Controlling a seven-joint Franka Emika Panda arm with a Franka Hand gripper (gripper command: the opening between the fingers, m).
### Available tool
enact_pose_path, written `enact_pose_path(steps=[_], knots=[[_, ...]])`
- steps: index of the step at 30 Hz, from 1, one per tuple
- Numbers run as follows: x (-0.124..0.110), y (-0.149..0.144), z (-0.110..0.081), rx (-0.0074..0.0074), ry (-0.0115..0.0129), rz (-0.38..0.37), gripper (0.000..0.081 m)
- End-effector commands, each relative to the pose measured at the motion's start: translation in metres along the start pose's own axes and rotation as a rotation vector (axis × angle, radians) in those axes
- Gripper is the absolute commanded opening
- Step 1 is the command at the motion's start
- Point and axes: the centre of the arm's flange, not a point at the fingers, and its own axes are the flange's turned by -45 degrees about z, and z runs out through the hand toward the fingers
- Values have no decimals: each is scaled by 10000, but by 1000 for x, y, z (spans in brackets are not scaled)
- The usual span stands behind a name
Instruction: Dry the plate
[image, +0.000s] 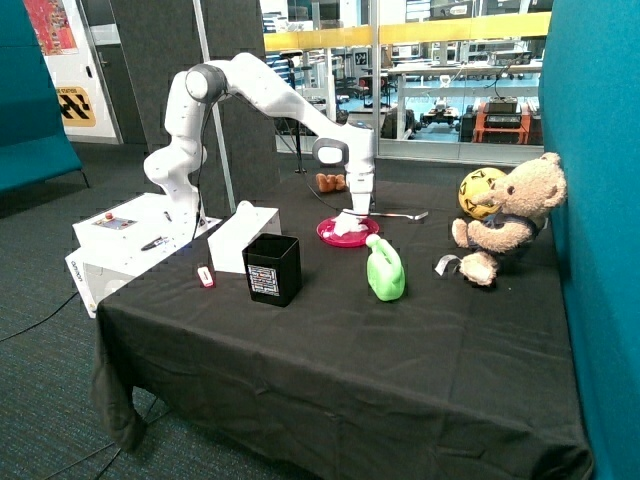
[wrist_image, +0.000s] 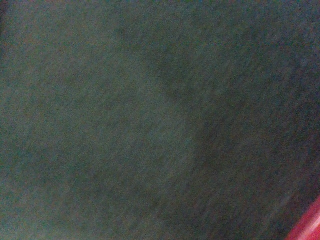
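the plate (image: 325, 234) sits just right of centre in the outside view, flat on the black table (image: 330, 350), with a white cloth (image: 349, 227) bunched on top of it. the gripper (image: 357, 212) points straight down onto that cloth, probably so it can press and rub it over the plate. can't tell if it's actually clamping the cloth or just pushing on it. wrist view is mostly dark tablecloth with a sliver of pink rim (wrist_image: 306, 226) in the bottom right corner. green jug (image: 385, 270) and black cup (image: 272, 268) stand nearer the camera, spoon (image: 400, 214) just behind the plate, teddy (image: 505, 217) off to the right, all out of the wiping path.
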Motion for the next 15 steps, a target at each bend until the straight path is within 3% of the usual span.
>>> enact_pose_path(steps=[1,13,15], knots=[[16,22,-5,57,-103,300,0],[12,60,-5,54,-105,813,0],[10,72,-1,52,-106,1216,0]])
